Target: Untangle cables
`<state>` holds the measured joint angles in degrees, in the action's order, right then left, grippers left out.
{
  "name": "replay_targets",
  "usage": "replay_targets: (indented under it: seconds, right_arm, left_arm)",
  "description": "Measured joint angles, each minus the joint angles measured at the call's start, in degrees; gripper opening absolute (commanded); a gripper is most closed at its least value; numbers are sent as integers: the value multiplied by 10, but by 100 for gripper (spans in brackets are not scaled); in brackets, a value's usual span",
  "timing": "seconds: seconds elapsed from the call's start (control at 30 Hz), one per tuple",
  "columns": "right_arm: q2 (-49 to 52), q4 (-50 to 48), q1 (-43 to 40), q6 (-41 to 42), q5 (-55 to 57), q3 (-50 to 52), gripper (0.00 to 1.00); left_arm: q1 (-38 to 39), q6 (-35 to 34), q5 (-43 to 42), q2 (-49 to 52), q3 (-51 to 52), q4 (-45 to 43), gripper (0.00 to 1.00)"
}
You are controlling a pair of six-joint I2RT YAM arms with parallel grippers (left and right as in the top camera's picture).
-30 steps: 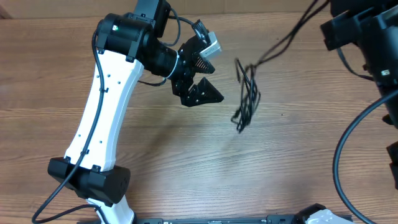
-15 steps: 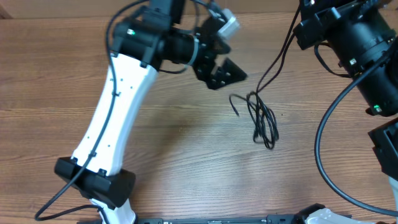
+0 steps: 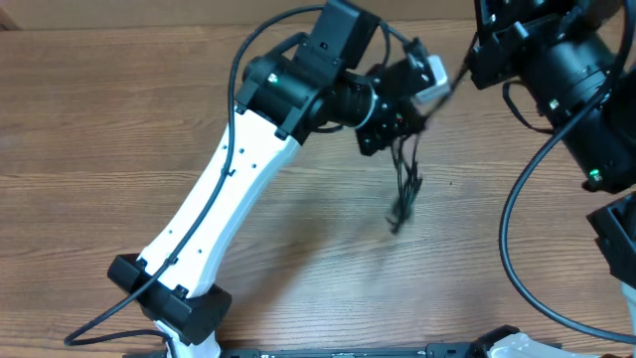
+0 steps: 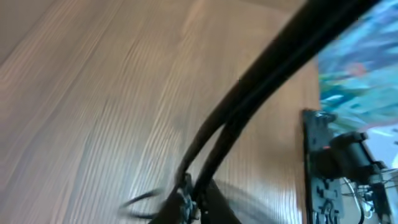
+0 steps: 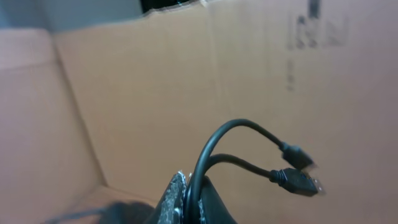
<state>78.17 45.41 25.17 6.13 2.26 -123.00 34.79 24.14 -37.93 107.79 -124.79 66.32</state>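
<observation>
The left gripper (image 3: 402, 111) was gaping wide a second ago, well off to one side of the cables (image 3: 405, 189). Now it has swung across and snapped down onto them, jaws pinched tight with the two cords running up out of its fingers in the left wrist view, though that view is smeared by motion. The right gripper (image 5: 189, 200) is clamped hard on the same cables nearer their ends, and two plugs (image 5: 303, 177) stick out just past its fingers. In the overhead view the cables run taut from the left gripper up toward the right arm. The rest of the bundle dangles below the left gripper, down toward the tabletop (image 3: 119, 119); I cannot tell whether its lowest loop touches the wood. The bundle has also shifted about over the last second, and it looks narrower and more drawn out now. To my eye this means both arms finally have a hold, one at the ends and one further along. Drawing the two grippers apart could start teasing the loops open, though the cords look just as knotted together below the left gripper. As for writing, there is a dark print (image 5: 311, 31) on the cardboard (image 5: 155, 93) behind the right gripper, too blurred to read. I see no brand or label on either arm or on the cables.
</observation>
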Motion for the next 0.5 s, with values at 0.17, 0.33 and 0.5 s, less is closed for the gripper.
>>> replay_targets:
  seconds: [0.17,0.33,0.5]
  right_arm:
    - [1,46,-6,-2,34,0,4]
    - [21,61,-49,0,46,0,100]
    - [72,121,-82,20,52,-1,100]
  left_arm:
    - [-57,-52,52,-13,0,33,4]
    - [-146,-108,85,-84,0,49,4]
    - [-205,-143,102,-186,-1,81,4]
